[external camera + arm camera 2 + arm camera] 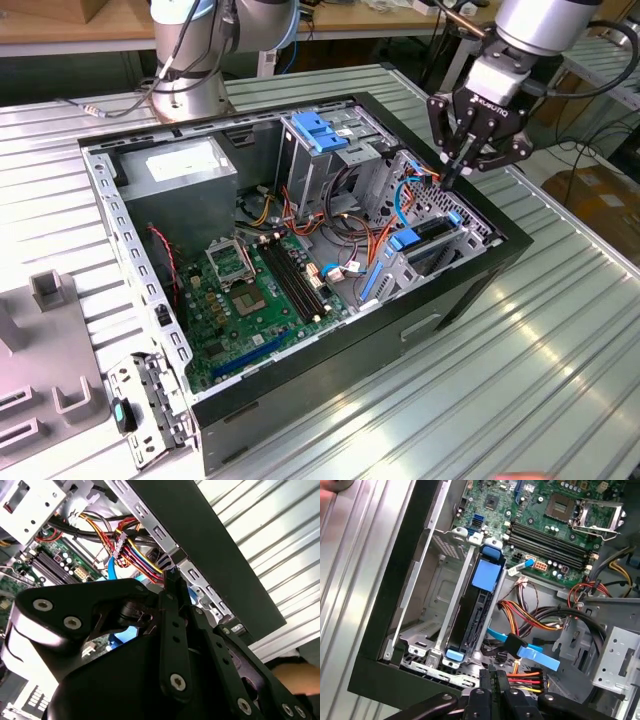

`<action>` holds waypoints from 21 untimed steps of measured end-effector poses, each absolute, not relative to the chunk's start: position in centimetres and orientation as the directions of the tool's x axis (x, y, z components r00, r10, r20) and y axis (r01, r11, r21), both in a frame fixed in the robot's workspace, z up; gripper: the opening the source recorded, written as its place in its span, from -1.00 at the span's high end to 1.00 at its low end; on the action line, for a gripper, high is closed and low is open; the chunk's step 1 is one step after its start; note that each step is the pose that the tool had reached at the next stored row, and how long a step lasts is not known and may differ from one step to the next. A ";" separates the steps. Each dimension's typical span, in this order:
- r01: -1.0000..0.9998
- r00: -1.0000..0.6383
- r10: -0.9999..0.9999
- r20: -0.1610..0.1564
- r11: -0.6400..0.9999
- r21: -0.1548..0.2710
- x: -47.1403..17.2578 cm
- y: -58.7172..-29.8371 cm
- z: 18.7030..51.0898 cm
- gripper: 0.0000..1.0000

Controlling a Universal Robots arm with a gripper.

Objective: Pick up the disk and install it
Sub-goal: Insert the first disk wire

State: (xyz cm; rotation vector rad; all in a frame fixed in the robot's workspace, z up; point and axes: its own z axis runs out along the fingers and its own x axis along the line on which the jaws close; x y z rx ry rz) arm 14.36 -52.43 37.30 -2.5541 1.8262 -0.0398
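**Disk seated in drive bay; gripper closed above case edge**

Exterior view. Gripper [452, 172] hangs over the edge of the open computer case [300, 440] at the exterior view's right, just above the drive cage. Its jaws are drawn together at the tips and appear to grip a power cable. The disk [425, 243] stands on edge in a bay of the cage, its blue rail tabs showing at the top. The case lies on its side on the worktop [540, 340], with the motherboard [255, 295] exposed and the power-supply box [185, 165] at the far corner.

Second wrist view. The jaws appear nearly closed, with a power cable between the tips. They point down beside the bundle of coloured power cables [135, 555] and the black case wall [220, 555].

First wrist view. The disk [475, 625] sits inside the metal bay next to the case wall, flanked by its rails, with a blue tab [486, 575] at one end and a smaller blue clip at the other. A blue data connector [535, 657] lies loose beside the bay, not plugged into the disk.

Task status (judgement). Pick-up and insertion look complete: the disk is in its slot and released. Whether it is fully latched cannot be told.
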 end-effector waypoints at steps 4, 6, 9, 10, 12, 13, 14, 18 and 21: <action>-0.968 0.251 -0.968 0.019 -0.251 -0.016 14.4 -52.4 37.2 0.67; -0.972 0.233 -0.972 0.020 -0.233 -0.016 14.3 -52.4 37.1 0.67; -0.977 0.214 -0.977 0.019 -0.214 -0.016 14.0 -52.4 37.1 0.67; -0.977 0.212 -0.977 0.019 -0.212 -0.016 13.9 -52.4 37.1 0.67; -0.977 0.212 -0.977 0.019 -0.212 -0.016 13.2 -52.4 37.0 0.67; -0.977 0.212 -0.977 0.019 -0.212 -0.016 13.0 -52.4 37.0 0.67; -0.977 0.211 -0.977 0.020 -0.212 -0.016 12.9 -52.4 37.0 0.67; -0.977 0.212 -0.977 0.019 -0.212 -0.016 12.9 -52.4 37.0 0.67; -0.977 0.212 -0.977 0.020 -0.212 -0.016 12.8 -52.4 37.0 0.67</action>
